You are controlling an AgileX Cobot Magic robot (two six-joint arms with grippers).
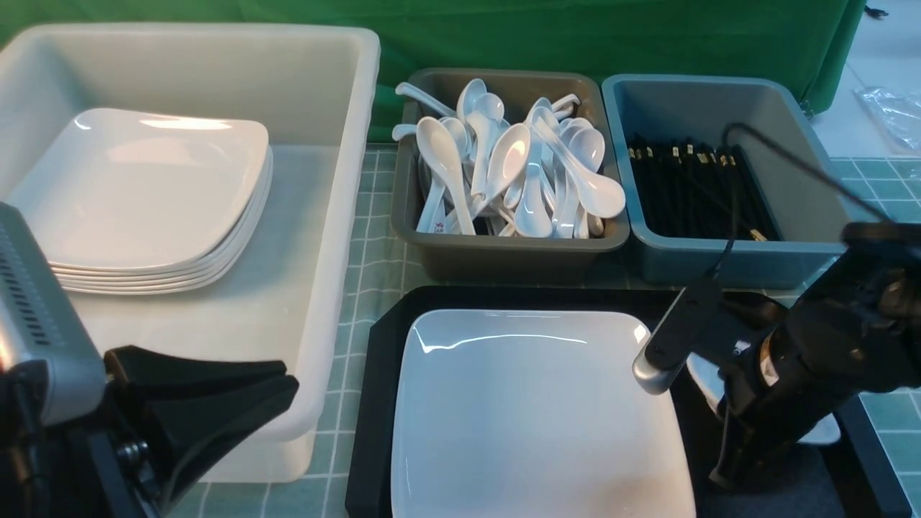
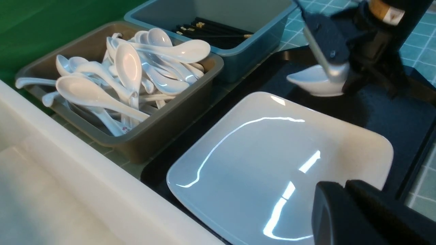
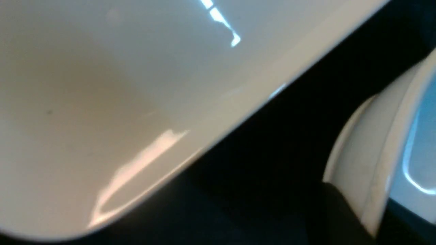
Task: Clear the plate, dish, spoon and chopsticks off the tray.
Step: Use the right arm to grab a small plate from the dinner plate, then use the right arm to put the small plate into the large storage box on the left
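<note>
The large white plate (image 1: 532, 410) lies on the black tray (image 1: 378, 403). To its right on the tray is the small white dish (image 1: 824, 432), mostly covered by my right arm. My right gripper (image 3: 371, 221) is shut on the dish's (image 3: 374, 143) rim, one dark finger on each side of it. In the left wrist view the dish (image 2: 313, 83) sits beyond the plate (image 2: 272, 160). My left gripper (image 2: 344, 185) is shut and holds nothing, hovering high up to the left of the tray. No spoon or chopsticks show on the tray.
A big white bin (image 1: 352, 144) at the left holds a stack of plates (image 1: 144, 194). Behind the tray, a grey-brown bin (image 1: 504, 252) holds several white spoons and a blue bin (image 1: 719, 259) holds several black chopsticks. A green checked cloth covers the table.
</note>
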